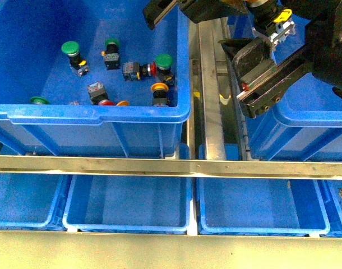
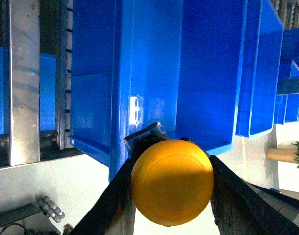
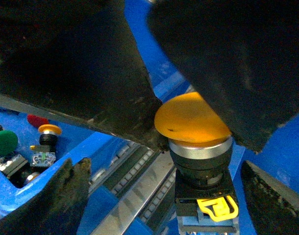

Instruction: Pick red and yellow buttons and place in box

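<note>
Right wrist view: right gripper is open around the body of a yellow button, with the left gripper's fingers pinching only the cap, so the grip is shallow. The button hangs above the metal rail between the source crate (mixed green/red/yellow switches lying in it) and what I take to be the box on its right. Front view puts it close to the box's left rim; can't tell if it's inside the rim line. Long axis runs cap-to-body: cap toward the left gripper, grey body with the yellow clip pointing away and down, somewhat tilted in the front view. Left gripper is closed on the same yellow button, dome facing the wrist camera, axis along the fingers, body mostly hidden behind the cap. Step looks like a left-to-right handover. Suggest: close the right gripper on the body, open the left to release the cap, then carry to the box. No jerks, since the cap pinch could slip or swing. Keep the left gripper closed on the cap until the right gripper has closed on the body.
</note>
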